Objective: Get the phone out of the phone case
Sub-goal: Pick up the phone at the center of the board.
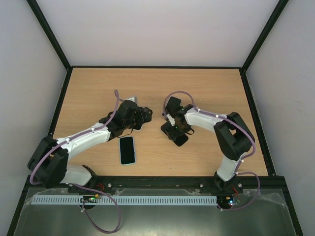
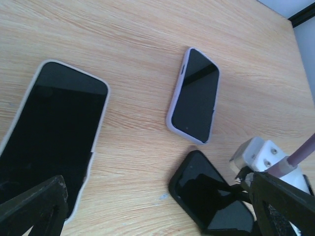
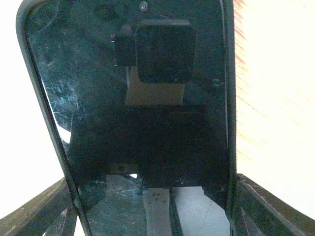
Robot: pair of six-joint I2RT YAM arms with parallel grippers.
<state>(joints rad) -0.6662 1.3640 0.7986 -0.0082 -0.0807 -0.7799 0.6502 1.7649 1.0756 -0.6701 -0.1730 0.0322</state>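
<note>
Light wood-grain tabletop (image 1: pixel 157 83) boxed in by white walls (image 1: pixel 157 29) w/ black frame bars (image 1: pixel 49 32).
Near edge: black rail (image 1: pixel 162 183) runs L to R; just below it a white slotted cable duct (image 1: pixel 147 200), then a grey metal sheet (image 1: pixel 162 221) at btm.

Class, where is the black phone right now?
The black phone lies right of centre in the top view, under the right tool, the light-cased phone to its left.

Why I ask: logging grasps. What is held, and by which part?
Left gripper holds nothing. Right gripper straddles the black phone across its long edges and grips it.
</note>
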